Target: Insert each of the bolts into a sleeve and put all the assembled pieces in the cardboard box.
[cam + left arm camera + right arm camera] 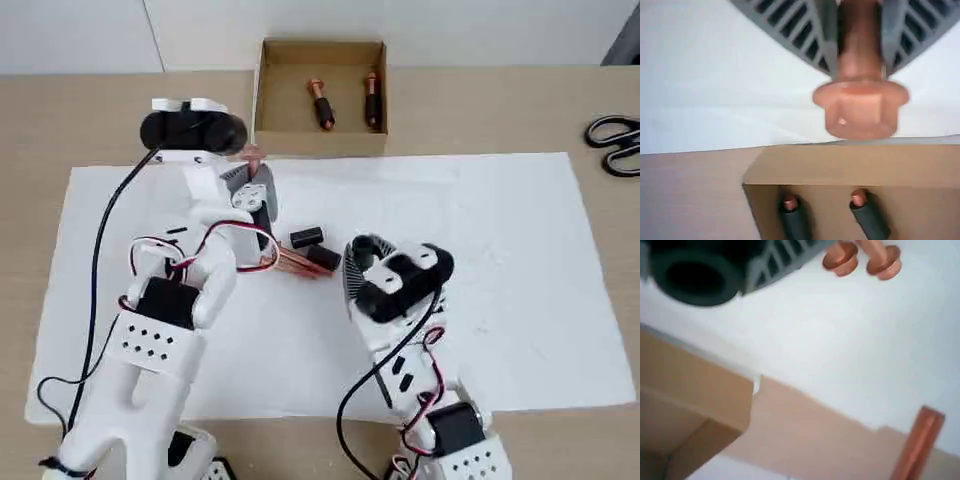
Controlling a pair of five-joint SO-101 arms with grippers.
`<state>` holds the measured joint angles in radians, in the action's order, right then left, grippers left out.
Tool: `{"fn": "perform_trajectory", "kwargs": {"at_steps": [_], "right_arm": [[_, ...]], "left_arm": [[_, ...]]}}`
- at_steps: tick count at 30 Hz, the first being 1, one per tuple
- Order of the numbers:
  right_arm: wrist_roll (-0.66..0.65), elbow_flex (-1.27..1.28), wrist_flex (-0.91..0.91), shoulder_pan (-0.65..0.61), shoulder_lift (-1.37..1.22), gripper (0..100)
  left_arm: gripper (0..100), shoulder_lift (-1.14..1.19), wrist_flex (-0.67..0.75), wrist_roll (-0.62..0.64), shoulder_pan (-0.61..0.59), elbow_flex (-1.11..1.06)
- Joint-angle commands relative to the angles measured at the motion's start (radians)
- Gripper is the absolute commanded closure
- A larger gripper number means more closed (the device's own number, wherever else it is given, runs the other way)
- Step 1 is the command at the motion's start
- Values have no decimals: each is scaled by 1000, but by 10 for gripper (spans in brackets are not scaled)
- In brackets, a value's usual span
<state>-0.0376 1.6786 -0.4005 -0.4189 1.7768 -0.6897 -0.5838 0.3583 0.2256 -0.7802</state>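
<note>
My left gripper [252, 182] is shut on a copper bolt [250, 155] beside the near left corner of the cardboard box [320, 143]. In the left wrist view the bolt's hex head [860, 107] sticks out from the grey fingers [790, 30], pointing at the box wall [850, 165]. Two assembled pieces [322, 105] [372, 100] lie in the box. My right gripper [338, 262] is shut on a black sleeve [695, 272] at mid-table. Two loose bolts [840, 260] [883, 262] lie close to it. Two more sleeves lie loose on the sheet.
A white paper sheet [480, 260] covers the middle of the wooden table. Black scissors [615, 140] lie at the far right edge. The left arm's red and black wires [190, 255] hang over the sheet, near the loose bolts [295, 262].
</note>
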Motion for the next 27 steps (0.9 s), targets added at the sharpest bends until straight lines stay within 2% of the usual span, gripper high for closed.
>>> {"fn": "perform_trajectory", "kwargs": {"at_steps": [1,5,13,27], "right_arm": [[12,6,-2,-15,22,994],[12,6,-7,-15,22,994],[11,6,-12,-13,22,994],[9,6,-13,-13,13,994]], "left_arm": [[994,-35,48,44,11,7],[994,-38,91,66,26,-51],[994,-38,368,60,91,-220],[994,-34,387,106,106,-174]]}}
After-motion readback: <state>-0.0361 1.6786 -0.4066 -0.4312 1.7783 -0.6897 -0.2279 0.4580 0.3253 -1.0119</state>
